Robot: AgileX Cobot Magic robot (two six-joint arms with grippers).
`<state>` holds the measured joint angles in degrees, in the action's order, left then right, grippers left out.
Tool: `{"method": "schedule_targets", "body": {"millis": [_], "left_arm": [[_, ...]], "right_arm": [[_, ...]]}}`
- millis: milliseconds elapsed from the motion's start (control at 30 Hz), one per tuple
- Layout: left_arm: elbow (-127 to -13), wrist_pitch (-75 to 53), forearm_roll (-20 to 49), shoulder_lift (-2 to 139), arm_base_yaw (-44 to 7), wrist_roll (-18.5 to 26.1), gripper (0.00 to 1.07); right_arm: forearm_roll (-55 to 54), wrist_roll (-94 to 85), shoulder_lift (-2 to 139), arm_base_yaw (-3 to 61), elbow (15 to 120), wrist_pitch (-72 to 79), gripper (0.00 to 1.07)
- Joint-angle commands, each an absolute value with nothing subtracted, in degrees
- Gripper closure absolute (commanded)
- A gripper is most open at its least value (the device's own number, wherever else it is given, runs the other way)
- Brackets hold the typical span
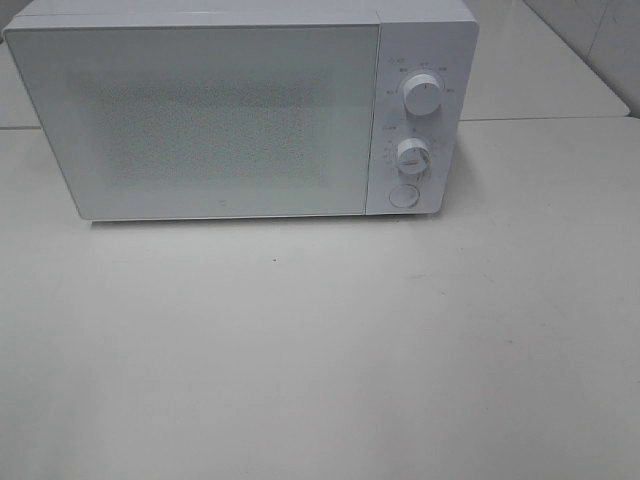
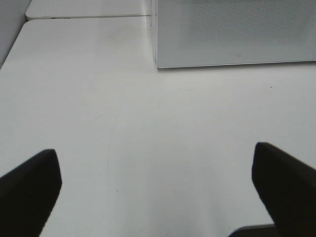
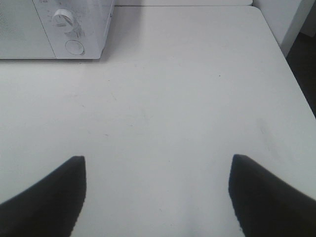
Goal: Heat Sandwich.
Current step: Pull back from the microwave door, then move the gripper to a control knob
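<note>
A white microwave (image 1: 200, 120), door closed, stands at the far side of the pale white table (image 1: 320, 350), a second table (image 1: 545, 70) behind it, while the left gripper (image 2: 154, 150) and right gripper (image 3: 158, 158) hang above the near surface, jaws spread wide and grasping nothing, and I cannot see the sandwich anywhere.

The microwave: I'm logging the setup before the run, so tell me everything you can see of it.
The microwave is a white box, seemingly painted metal or plastic, standing upright at the back of the white table, front toward the high camera. Its wide door, with a speckled window, is shut; nothing inside can be made out. The panel on the right of the front carries an upper knob, a lower knob and a round button below them. Only the table touches it.
</note>
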<state>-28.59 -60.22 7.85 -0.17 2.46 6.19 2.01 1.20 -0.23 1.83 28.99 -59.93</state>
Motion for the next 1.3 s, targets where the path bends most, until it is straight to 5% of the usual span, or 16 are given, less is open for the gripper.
{"method": "schedule_targets", "body": {"millis": [33,600,1300], "left_arm": [[-28.3,-59.5,8.1,-1.8,2.8,5.8,0.03],[-28.3,-59.5,8.1,-1.8,2.8,5.8,0.03],[-28.3,-59.5,8.1,-1.8,2.8,5.8,0.03]], "right_arm": [[2.2,1.6,-1.7,1.3,28.9,-59.5,0.31],[2.2,1.4,0.0,1.3,30.4,-57.9,0.3],[2.0,1.7,21.0,1.3,30.6,-39.5,0.3]]}}
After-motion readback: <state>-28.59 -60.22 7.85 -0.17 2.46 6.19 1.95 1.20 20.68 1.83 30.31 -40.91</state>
